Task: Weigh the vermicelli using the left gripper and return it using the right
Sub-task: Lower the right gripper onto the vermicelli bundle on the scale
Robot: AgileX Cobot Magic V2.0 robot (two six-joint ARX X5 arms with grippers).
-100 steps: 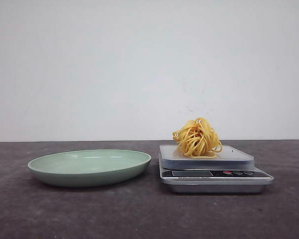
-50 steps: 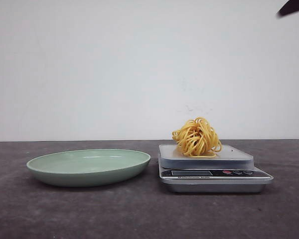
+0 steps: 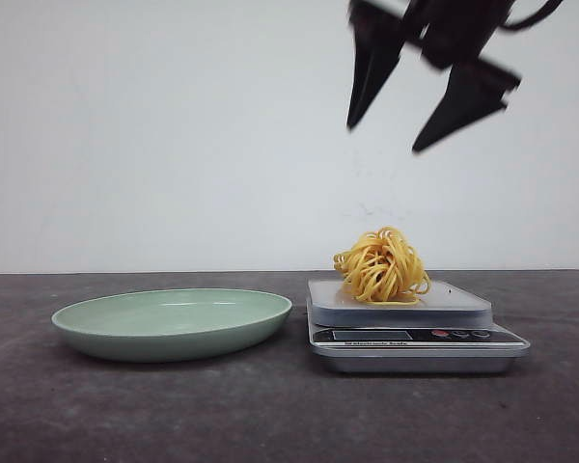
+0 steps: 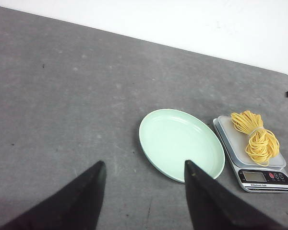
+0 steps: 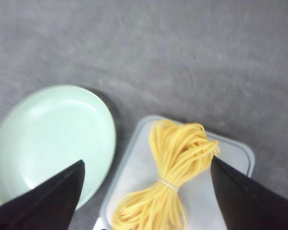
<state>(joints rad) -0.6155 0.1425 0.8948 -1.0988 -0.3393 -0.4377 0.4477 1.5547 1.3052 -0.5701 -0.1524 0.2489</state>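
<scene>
Vermicelli (image 3: 382, 266) rests as yellow nest on platform of kitchen scale (image 3: 415, 337), right of centre on dark grey tabletop (image 3: 270, 415). Thin band ties strands in right wrist view. Pale green oval plate (image 3: 173, 323) sits just left of scale, apart from it. Right gripper (image 3: 413, 120) hangs high above vermicelli, fingers spread wide, nothing between them, not touching noodles. Left gripper (image 4: 144, 184) hovers over tabletop well away from plate and scale, fingers parted, holding nothing.
</scene>
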